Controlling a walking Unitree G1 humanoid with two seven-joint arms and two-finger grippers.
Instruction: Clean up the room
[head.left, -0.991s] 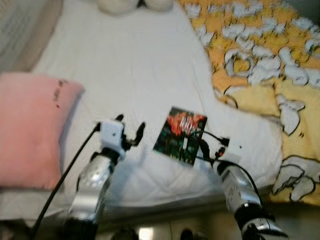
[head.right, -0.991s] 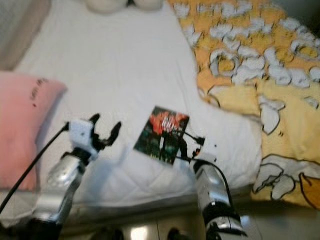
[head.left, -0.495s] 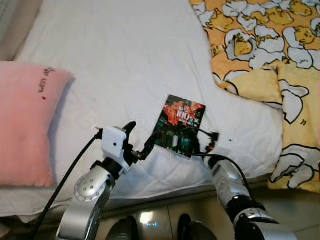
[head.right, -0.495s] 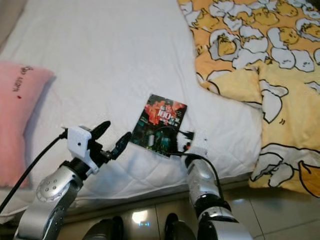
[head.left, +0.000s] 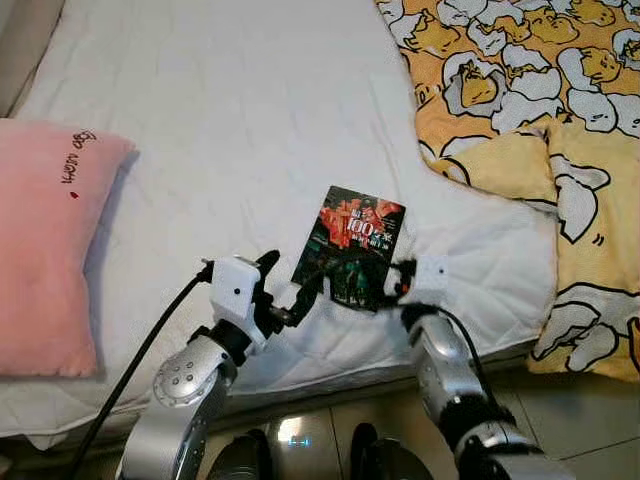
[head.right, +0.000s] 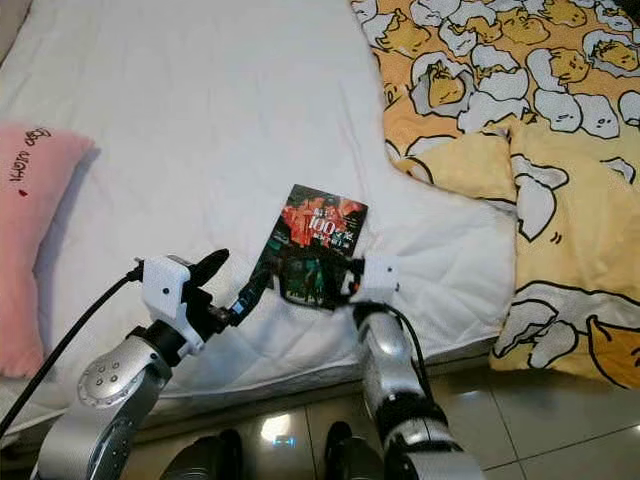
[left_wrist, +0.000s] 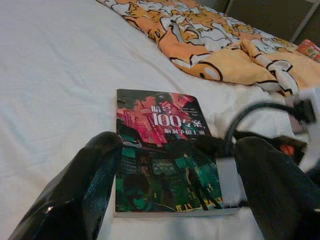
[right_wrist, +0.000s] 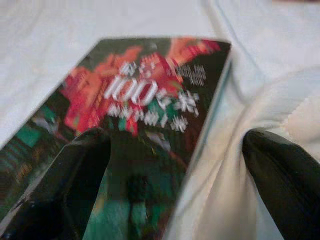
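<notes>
Here a book (head.left: 350, 245) with a red and green cover lies flat on the white bed (head.left: 250, 120), near its front edge. The left gripper (head.left: 288, 290) is just beside the book's near left corner, with its two fingers spread apart and holding nothing. The right gripper (head.right: 322, 281) is at the near end of the book; its fingers are wide open, one over the cover and the other over the sheet at the book's right edge. A pink pillow (head.left: 45, 250) lies at the left, and a yellow blanket (head.left: 540, 110) covers the right side.
</notes>
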